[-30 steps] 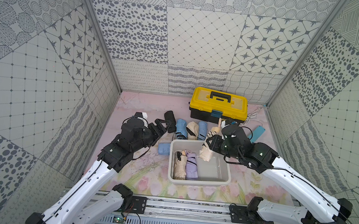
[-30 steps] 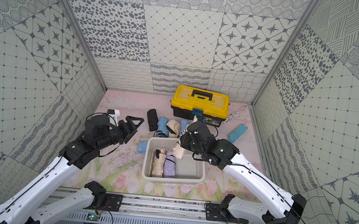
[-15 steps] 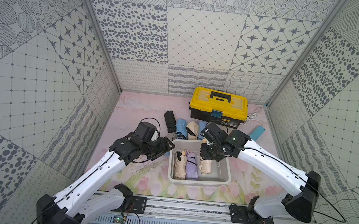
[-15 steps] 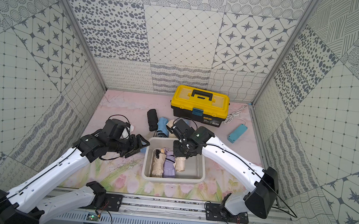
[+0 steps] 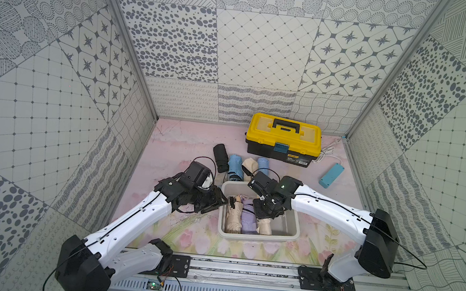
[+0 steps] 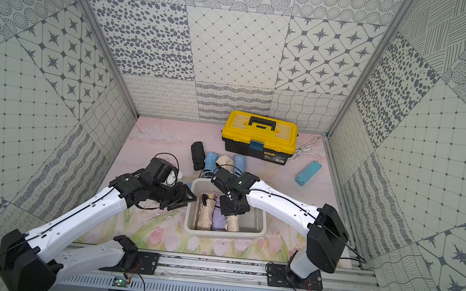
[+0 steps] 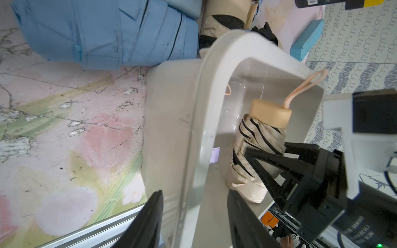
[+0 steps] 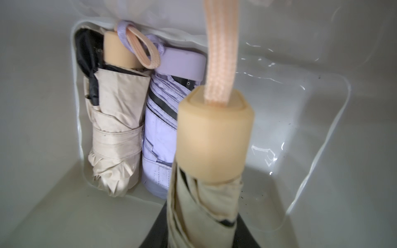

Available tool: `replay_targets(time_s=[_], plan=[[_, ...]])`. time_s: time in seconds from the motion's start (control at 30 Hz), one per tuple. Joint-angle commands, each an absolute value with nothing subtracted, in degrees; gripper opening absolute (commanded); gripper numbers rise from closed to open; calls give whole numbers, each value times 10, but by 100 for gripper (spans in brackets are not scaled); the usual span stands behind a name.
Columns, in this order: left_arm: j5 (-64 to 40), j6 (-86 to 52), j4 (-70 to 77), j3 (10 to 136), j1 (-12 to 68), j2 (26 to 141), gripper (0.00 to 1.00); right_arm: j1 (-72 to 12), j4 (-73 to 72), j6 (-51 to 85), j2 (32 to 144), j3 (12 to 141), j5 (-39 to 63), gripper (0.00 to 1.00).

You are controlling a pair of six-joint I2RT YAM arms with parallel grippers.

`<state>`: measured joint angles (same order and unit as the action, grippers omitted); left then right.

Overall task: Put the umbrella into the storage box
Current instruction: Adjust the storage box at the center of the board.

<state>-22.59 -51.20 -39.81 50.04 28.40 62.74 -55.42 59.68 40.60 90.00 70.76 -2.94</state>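
Note:
The white storage box [image 5: 258, 237] [image 6: 223, 234] sits at the front middle of the mat. My right gripper [image 5: 266, 210] [image 6: 233, 207] [image 8: 199, 227] is down inside it, shut on a beige folded umbrella [image 5: 264, 225] [image 6: 232, 223] [image 7: 255, 150] [image 8: 214, 139], whose handle end with its peach strap points toward the back of the box. A second beige umbrella [image 8: 116, 133] and a lilac umbrella [image 8: 159, 137] lie side by side against the box's left wall. My left gripper [image 5: 214, 201] [image 6: 184, 198] [image 7: 194, 193] is open and straddles that wall, one finger outside and one inside.
Behind the box lie a black umbrella [image 5: 220, 158], two blue ones [image 5: 235, 166] and a beige one [image 5: 248, 166]. A yellow-lidded black toolbox [image 5: 283, 138] stands at the back. A teal block [image 5: 331, 175] with a white cable lies at the right.
My right arm has brought the beige umbrella from above the box's back rim down into the box. My left gripper has moved right to the box's left wall and its jaws have narrowed.

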Motion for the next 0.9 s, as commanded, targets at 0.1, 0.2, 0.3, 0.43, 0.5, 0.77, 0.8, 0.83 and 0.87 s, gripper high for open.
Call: replay_targets(time_s=[0.1,0.2,0.3,0.43,0.5,0.77,0.8,0.83,0.87], plan=[[-248,-482,-382,498,286,639,42,-553,516,436,912,670,-67,19],[-248,-482,-378,499,286,640,39,-551,493,435,924,662,-73,20],[-248,-485,-375,497,286,640,37,-549,464,437,933,651,-68,23],[-244,-486,-372,493,286,638,39,-548,438,436,944,643,-66,35],[-239,-487,-372,492,285,634,42,-548,437,439,945,642,-76,47],[-199,-489,-384,513,285,613,72,-548,464,428,862,628,-135,76],[-184,-485,-391,523,285,609,73,-548,466,420,846,627,-139,77],[-167,-480,-398,533,285,606,75,-548,467,411,827,626,-143,77],[-153,-470,-402,543,285,602,77,-548,467,401,810,625,-147,78]])
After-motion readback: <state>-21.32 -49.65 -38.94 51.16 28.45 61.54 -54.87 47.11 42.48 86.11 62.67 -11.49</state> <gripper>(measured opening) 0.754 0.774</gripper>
